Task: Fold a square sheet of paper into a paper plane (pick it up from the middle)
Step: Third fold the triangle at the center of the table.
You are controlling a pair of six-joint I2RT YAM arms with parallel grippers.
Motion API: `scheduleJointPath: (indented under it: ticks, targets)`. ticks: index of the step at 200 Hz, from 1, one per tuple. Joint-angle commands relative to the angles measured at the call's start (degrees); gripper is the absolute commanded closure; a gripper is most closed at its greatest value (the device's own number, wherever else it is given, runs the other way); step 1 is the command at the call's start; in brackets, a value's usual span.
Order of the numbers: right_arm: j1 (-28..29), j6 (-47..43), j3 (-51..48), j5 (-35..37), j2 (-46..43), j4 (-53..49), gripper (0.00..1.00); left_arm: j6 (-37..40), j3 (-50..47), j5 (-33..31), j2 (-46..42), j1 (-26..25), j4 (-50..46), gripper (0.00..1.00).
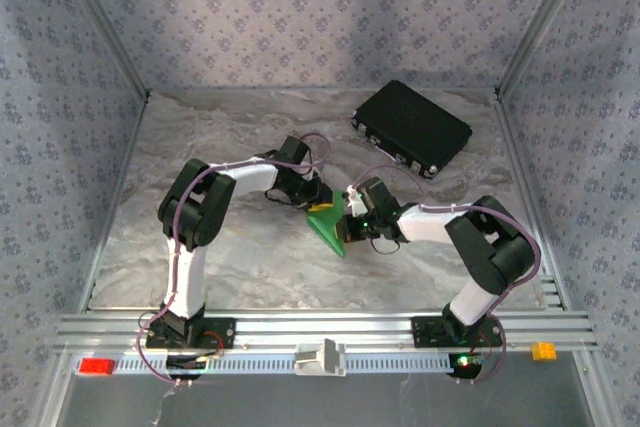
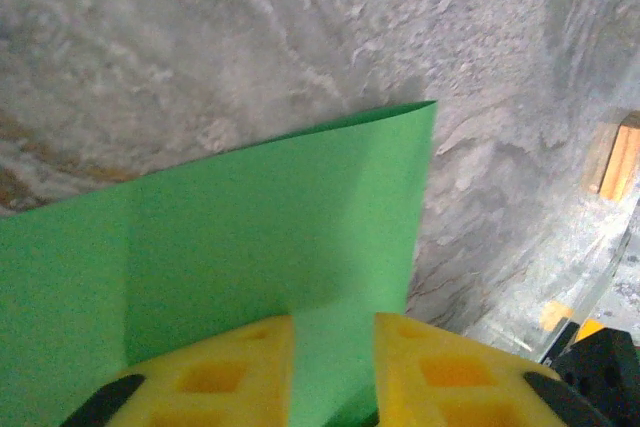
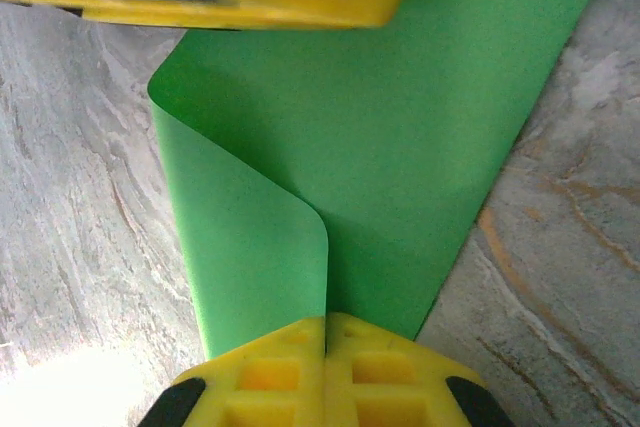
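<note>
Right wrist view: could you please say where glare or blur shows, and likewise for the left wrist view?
Right wrist view: blown-out glare on the table lower left. Left wrist view: glare at right, a shadow band across the paper.

Bright green paper (image 3: 420, 147), edge curled over

No text, label, brand, number or sign can be read anywhere: the square sheet of paper (image 3: 420, 127) is plain green, the black case (image 1: 412, 129) bears no legible mark, and the walls (image 1: 300, 17) carry a repeating motif (small flower-like sprigs, no lettering).
</note>
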Motion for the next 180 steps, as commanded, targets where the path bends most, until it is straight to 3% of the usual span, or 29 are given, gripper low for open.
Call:
scheduleJointPath:
  ticks: [1,20,41,79,106,152,180]
  targets:
    - [0.1,-0.9,0.7,2.1,1.2,-3.5,1.0,-0.2,2.8,-1.5,-2.8,0.3,-1.0,0.67]
    - [0.2,-0.8,0.7,2.1,1.2,-3.5,1.0,-1.1,2.7,-2.8,-5.9,0.3,-0.4,0.62]
    - [0.2,-0.6,1.0,2.0,1.2,-3.6,1.0,-3.7,-1.2,-3.3,-10.1,0.3,2.8,0.63]
    - [0.1,-0.6,1.2,2.1,1.0,-4.0,1.0,-13.2,-15.2,-1.4,-18.0,-0.1,16.0,0.9]
    - [0.0,-0.6,1.2,2.3,0.8,-4.2,1.0,-22.4,-25.7,0.1,-21.4,-1.3,30.4,0.99]
    - [0.1,-0.3,1.1,2.9,0.6,-4.1,1.0,-30.5,-34.9,1.1,-19.8,-4.1,45.0,1.0]
    - [0.2,-0.2,1.0,2.9,0.5,-4.4,1.0,-31.7,-36.6,0.5,-18.9,-4.2,48.2,1.0]
